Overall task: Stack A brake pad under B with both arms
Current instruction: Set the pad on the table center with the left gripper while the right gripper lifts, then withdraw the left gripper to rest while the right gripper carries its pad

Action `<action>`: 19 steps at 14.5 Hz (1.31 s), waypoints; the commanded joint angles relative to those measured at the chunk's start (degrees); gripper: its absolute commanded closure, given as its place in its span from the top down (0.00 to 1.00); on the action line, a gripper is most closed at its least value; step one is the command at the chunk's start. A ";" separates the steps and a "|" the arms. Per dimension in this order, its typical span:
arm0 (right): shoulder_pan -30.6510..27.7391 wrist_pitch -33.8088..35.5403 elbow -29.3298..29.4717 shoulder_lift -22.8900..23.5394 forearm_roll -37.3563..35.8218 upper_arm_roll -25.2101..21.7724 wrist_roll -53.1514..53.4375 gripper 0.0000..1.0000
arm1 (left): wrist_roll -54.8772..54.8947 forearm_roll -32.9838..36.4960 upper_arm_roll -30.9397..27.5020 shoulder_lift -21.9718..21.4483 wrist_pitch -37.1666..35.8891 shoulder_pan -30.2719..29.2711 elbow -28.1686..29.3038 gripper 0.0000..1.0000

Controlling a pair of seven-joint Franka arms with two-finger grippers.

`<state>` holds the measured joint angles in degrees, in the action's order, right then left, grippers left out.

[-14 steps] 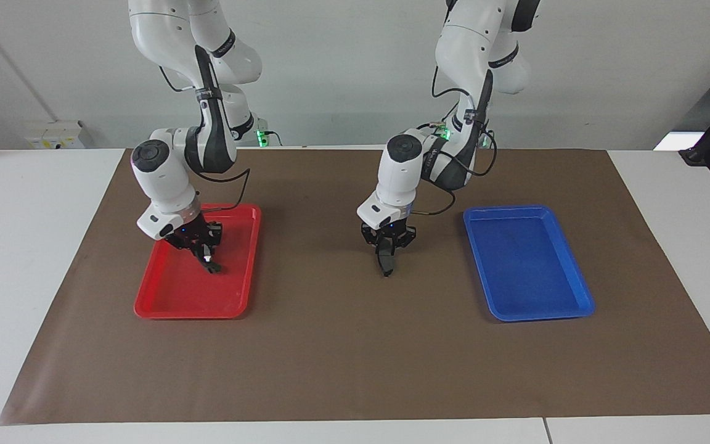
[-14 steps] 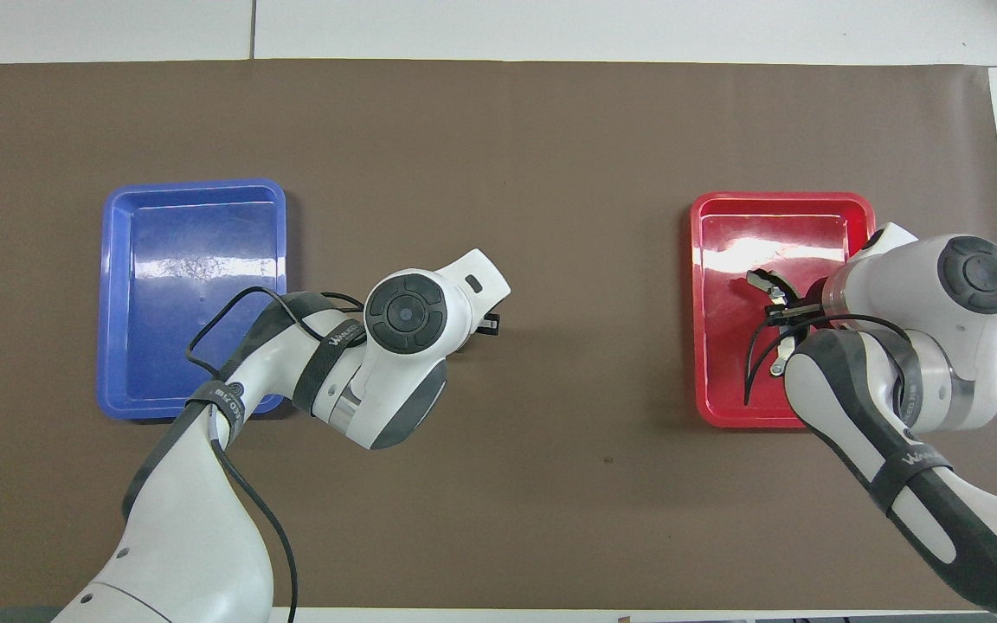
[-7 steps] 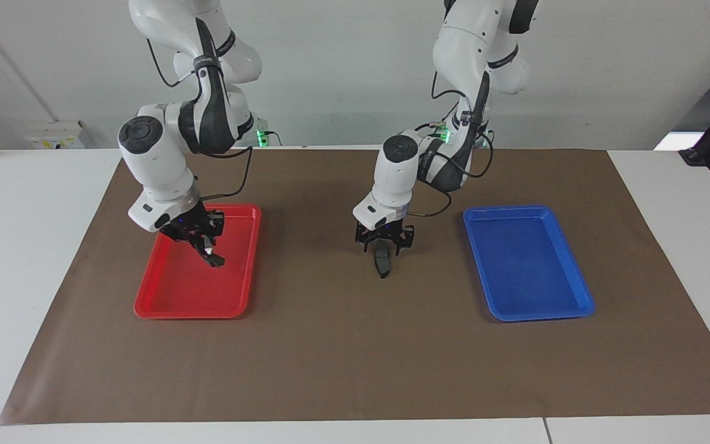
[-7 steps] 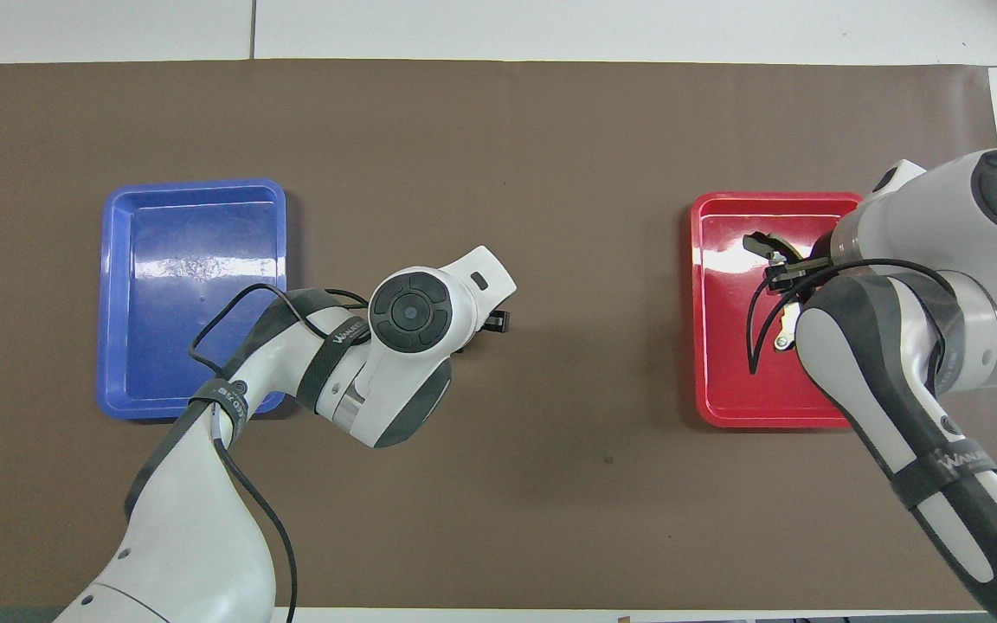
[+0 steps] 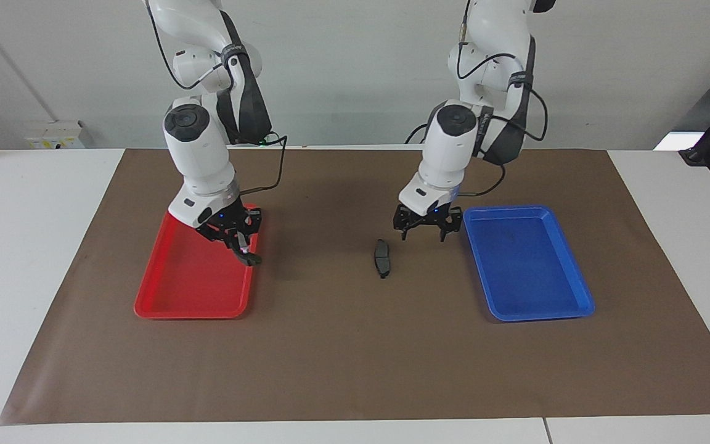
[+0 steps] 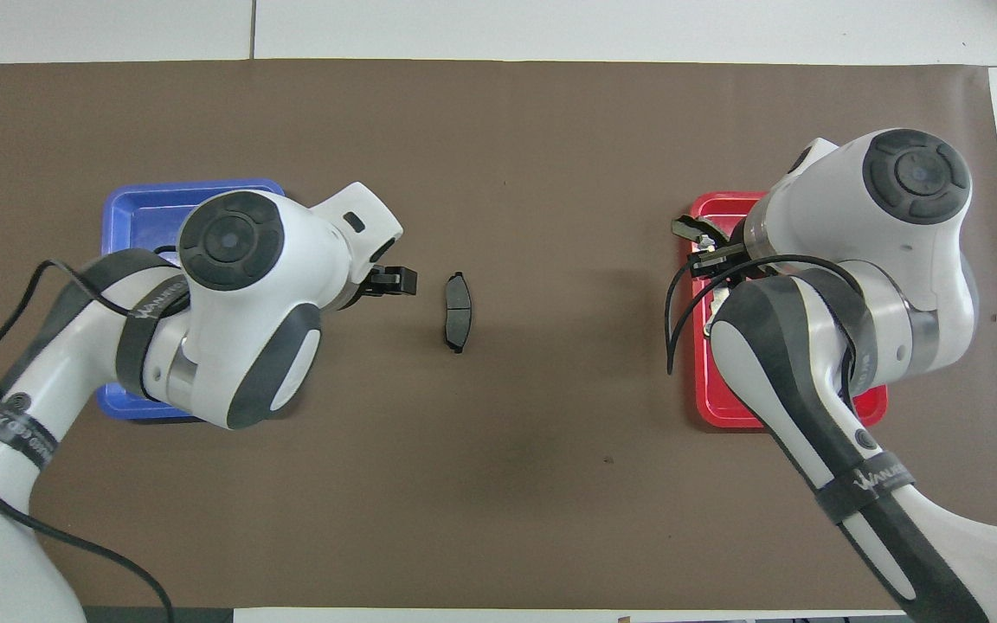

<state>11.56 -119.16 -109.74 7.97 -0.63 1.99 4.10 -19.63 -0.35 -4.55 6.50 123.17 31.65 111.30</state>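
Pad A (image 5: 382,257) lies mid-mat, long axis running toward/away from robots. Right gripper (image 5: 243,250), clamped on B (image 5: 248,256), hangs over red tray (image 5: 173,296) edge. Left gripper (image 5: 427,226), open and empty, hangs between A and blue tray (image 5: 530,308).

Small flat dark grey brake pad (image 5: 382,257) lies alone mid brown paper mat (image 5: 342,364), flanked by red plastic tray (image 5: 170,302) and blue plastic tray (image 5: 534,308); mat between left bare.

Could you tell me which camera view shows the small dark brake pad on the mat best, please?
The overhead view: the brake pad lies unobstructed on the brown mat, its curved outline plain. The facing view shows it slantwise, as a narrow sliver.
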 commanded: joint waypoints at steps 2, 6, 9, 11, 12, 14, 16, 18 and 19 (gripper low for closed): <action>5.65 2.08 10.13 7.74 2.63 0.64 9.16 0.00 | 5.19 0.26 0.33 -6.66 -6.18 -8.16 0.84 0.99; 12.60 1.74 22.19 19.70 3.79 0.64 21.72 0.00 | 15.12 0.26 0.06 -9.40 -15.64 -15.37 -3.96 0.99; 17.34 -1.32 22.91 22.52 3.62 0.64 26.47 0.00 | 22.60 0.00 0.06 -8.09 -24.09 -20.21 -11.52 0.99; 19.37 -3.61 22.21 22.71 3.44 0.64 28.16 0.00 | 24.11 -3.15 -0.02 -7.12 -29.28 -23.37 -16.18 0.99; 20.25 -3.80 22.03 22.97 3.53 0.64 28.33 0.00 | 24.11 -4.13 -0.02 -6.85 -30.78 -24.61 -17.77 0.99; 21.22 -5.46 22.03 23.93 3.18 0.64 29.82 0.00 | 24.02 -4.14 -0.02 -7.02 -31.50 -25.67 -18.23 0.99; 22.80 -6.61 21.85 24.99 2.57 0.56 30.71 0.00 | 23.85 -4.05 -0.20 -7.90 -31.33 -26.20 -16.31 0.99; 22.72 -6.61 21.77 24.99 1.25 0.56 30.71 0.00 | 23.67 -3.96 -0.29 -8.78 -31.41 -26.37 -14.80 0.99; 22.80 -6.70 21.42 24.99 1.16 0.64 30.62 0.00 | 23.67 -3.96 -0.29 -8.78 -31.41 -26.81 -14.80 0.99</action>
<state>34.46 -125.18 -88.79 32.77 1.64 2.55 33.67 3.67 -3.55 -5.09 -2.06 92.69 5.96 96.07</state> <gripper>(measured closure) 0.577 0.004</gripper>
